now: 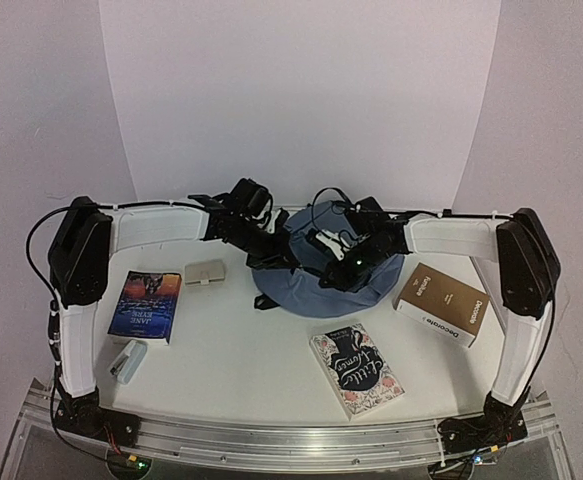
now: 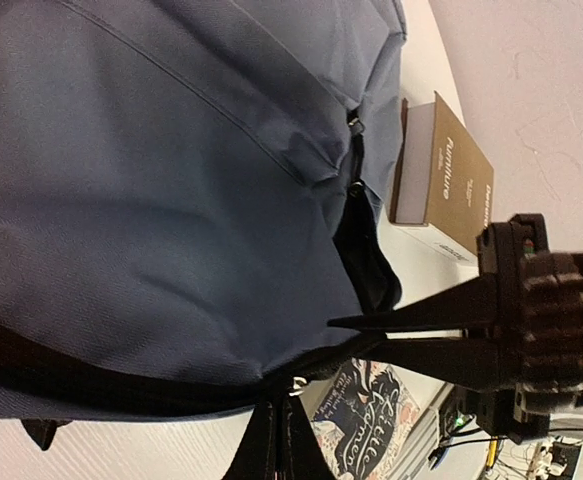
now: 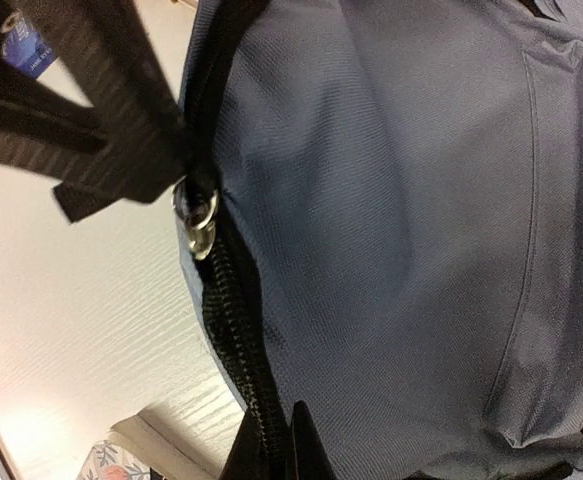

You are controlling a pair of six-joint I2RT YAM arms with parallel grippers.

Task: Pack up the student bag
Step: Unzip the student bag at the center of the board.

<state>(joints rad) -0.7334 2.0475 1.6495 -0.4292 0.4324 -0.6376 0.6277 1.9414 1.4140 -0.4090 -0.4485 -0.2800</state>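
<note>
**Count.** One student bag point(image 1: 303, 288), three books, one flat beige case point(image 1: 206, 272) and one small white object point(image 1: 128, 360), too small to identify, lay on the white table point(image 1: 251, 345).

**Materials and shapes.** The bag was soft slate-blue woven fabric, slumped in a rounded heap at the centre rear of the table. It carried black webbing straps point(image 3: 111, 110), a black zipper track and several bright metal zipper pulls point(image 3: 199, 218). The books were flat and rectangular: a dark blue "Jane Eyre" point(image 1: 146, 305), a floral-covered volume point(image 1: 357, 369) and a brown one point(image 1: 441, 303).

**Surroundings.** The blue book, the case and the white object lay left of the bag. The brown book lay just beside it on the right, and the floral book lay nearer to my bases. Both of my wrists hung over the bag and covered its upper part in the top view.

**End effectors.** My left gripper point(image 2: 276, 410) was clenched, with its tips at the bag's black-trimmed edge. I could not tell whether it pinched fabric. My right gripper point(image 3: 271, 440) was clenched on the bag's zipper track, below a pull.
</note>
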